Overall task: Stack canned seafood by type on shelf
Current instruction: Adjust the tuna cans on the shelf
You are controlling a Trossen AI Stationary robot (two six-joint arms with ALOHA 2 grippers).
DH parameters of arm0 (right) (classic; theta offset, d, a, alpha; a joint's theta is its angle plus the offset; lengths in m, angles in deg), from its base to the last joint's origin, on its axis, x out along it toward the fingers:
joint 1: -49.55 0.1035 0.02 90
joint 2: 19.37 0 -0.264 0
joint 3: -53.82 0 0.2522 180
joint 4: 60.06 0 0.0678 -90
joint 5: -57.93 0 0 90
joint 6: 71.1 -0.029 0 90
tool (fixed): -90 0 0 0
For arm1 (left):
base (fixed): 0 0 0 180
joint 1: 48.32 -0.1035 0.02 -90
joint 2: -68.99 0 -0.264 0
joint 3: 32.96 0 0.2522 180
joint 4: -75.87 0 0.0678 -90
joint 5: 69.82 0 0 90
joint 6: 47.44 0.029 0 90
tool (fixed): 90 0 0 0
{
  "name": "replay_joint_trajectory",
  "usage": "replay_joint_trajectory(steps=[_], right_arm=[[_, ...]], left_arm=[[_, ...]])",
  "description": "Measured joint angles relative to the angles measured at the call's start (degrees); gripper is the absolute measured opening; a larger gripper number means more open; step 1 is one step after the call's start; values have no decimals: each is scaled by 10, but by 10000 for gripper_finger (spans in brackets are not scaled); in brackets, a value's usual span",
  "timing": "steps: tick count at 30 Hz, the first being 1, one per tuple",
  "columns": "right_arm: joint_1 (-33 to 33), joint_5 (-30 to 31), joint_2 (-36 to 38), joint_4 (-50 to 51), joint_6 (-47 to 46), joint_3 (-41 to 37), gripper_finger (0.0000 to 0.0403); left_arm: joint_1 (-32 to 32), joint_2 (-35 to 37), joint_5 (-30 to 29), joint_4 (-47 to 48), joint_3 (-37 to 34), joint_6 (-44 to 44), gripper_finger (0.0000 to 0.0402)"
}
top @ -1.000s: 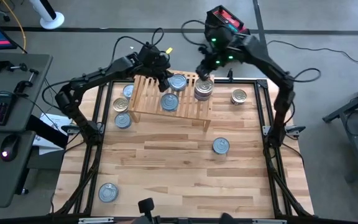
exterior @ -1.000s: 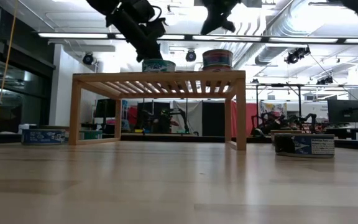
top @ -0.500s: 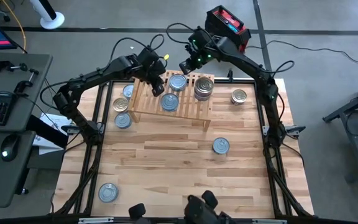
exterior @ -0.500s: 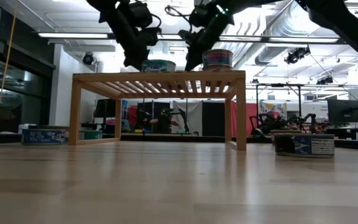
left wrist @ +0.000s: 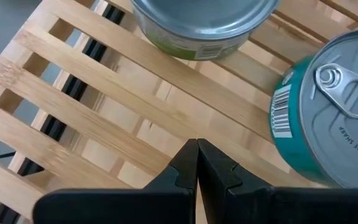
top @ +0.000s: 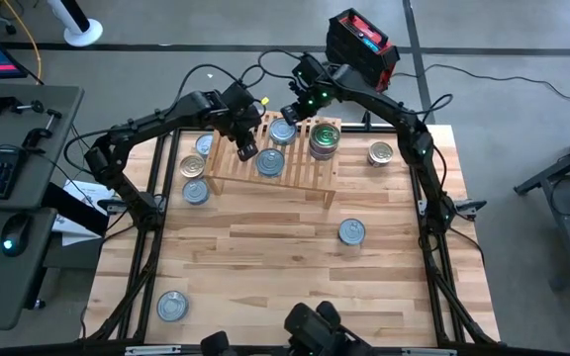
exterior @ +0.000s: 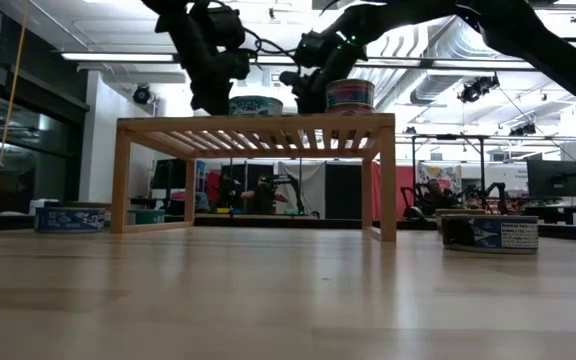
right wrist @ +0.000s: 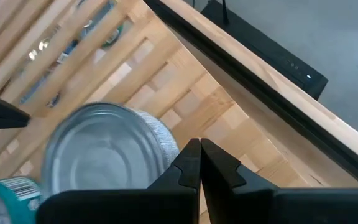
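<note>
The light-wood shelf [top: 228, 163] stands at the table's far side. On its slatted top are two single tins [top: 283, 131] [top: 270, 161] and a stack of tins [top: 325, 139]. My left gripper [top: 246, 149] is shut just over the slats [left wrist: 104, 93], left of a teal tin [left wrist: 334, 99] and a green-labelled tin [left wrist: 204, 25]. My right gripper [top: 293, 111] is shut at the shelf's far edge, close beside a silver-lidded tin [right wrist: 104, 155]. More tins sit on the table left [top: 196, 191] and right [top: 380, 153] of the shelf. My right gripper's shut fingertips [right wrist: 191, 152] stand right by the side wall [right wrist: 166, 146] of the silver-lidded tin, slanting down from the far side. Whether they touch it, I cannot tell. My left gripper touches no tin; whether its tips reach the slats does not show.
Single tins lie at the table's middle right [top: 351, 231] and near left corner [top: 171, 305]. The tabletop's dark far rail [right wrist: 260, 93] runs just behind the shelf. A red and black box [top: 362, 42] sits beyond the far edge.
My right gripper has come down from above the stack and gone toward the table's left, ending at the shelf's far edge beside the far tin. My left gripper has tipped further downward and shifted a little toward the near edge over the slats. The tins have stayed put.
</note>
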Motion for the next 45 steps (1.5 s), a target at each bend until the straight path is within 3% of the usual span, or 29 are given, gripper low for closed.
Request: replay_joint_trajectory(steps=[10,20,27,31,38,45], right_arm=[[0,-15,1,33,14,0,0],[10,-118,1,-3,15,0,0],[24,-120,1,-67,15,3,0],[15,-96,2,-67,23,25,0],[-21,-72,57,-47,41,24,0],[-42,-73,129,-24,50,24,0]], left_arm=[[0,0,30,12,0,-12,1],[1,-3,30,4,1,-17,1],[1,-2,16,4,1,-12,1],[-2,20,-24,-3,0,6,1],[-2,52,22,-132,1,43,1],[0,-3,40,-168,1,65,1]])
